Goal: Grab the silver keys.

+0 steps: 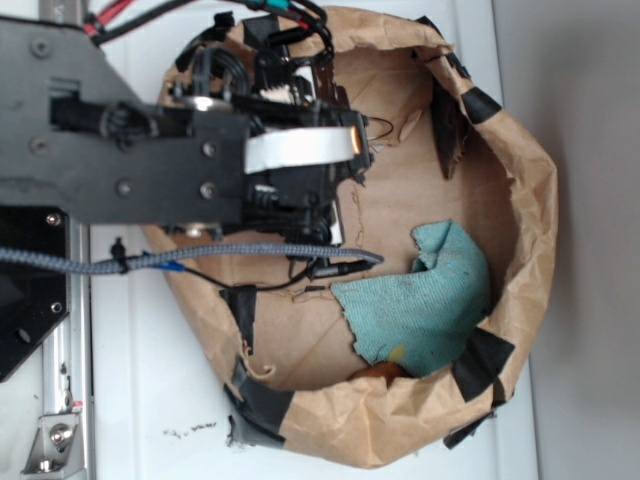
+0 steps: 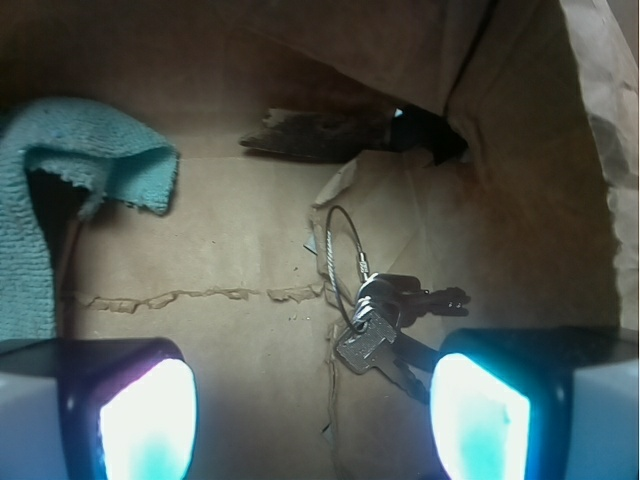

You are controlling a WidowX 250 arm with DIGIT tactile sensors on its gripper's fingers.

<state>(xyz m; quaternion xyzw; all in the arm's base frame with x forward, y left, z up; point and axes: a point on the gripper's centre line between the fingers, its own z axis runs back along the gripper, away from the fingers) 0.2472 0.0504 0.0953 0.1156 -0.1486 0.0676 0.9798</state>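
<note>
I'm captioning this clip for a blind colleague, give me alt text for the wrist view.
A bunch of silver-grey metal keys on a thin wire ring lies on the brown paper floor of a bag, between the gripper's two open glowing fingertips and nearer the right one. A crumpled teal cloth sits at the left edge.

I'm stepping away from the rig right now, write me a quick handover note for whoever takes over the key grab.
Gripper: open, empty, hanging low inside the paper bag.
Silver keys: lying on the bag floor on their wire ring, between the fingers but close to the one on the right of the wrist view. Not touched yet.
Teal cloth: crumpled off to the left side in the wrist view, apart from the keys.
Done: gripper is roughly over the keys.
Left: probably centre on the bunch, go down, close, lift.
</note>
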